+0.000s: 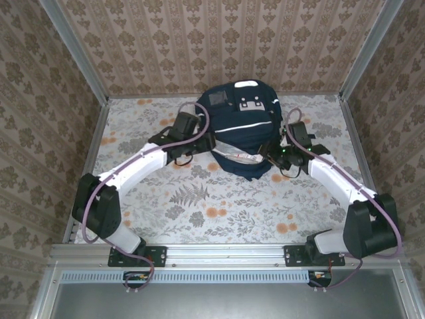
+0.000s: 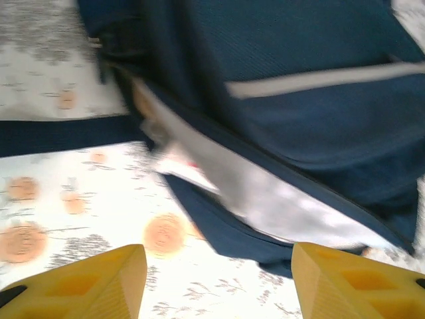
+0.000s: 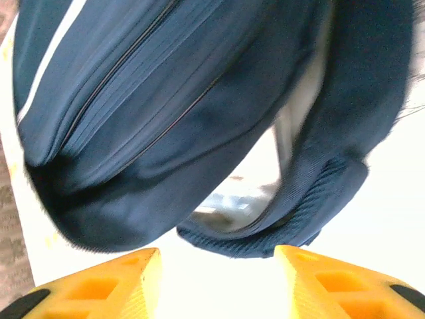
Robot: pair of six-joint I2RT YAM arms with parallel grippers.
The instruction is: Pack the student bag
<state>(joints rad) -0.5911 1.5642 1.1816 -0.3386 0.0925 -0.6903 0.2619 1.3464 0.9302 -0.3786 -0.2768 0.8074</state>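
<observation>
Navy student bag sits at the far middle of the table, and with left fingers and right fingers both apart and empty, its floppy mouth may sag shut.

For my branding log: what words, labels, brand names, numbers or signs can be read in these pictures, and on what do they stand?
No text can be read.
Grey-white patches near the top of the large dark navy fabric backpack: too small to make out any lettering.
Pale item with a red mark in the backpack's opening: too blurred to read.
</observation>
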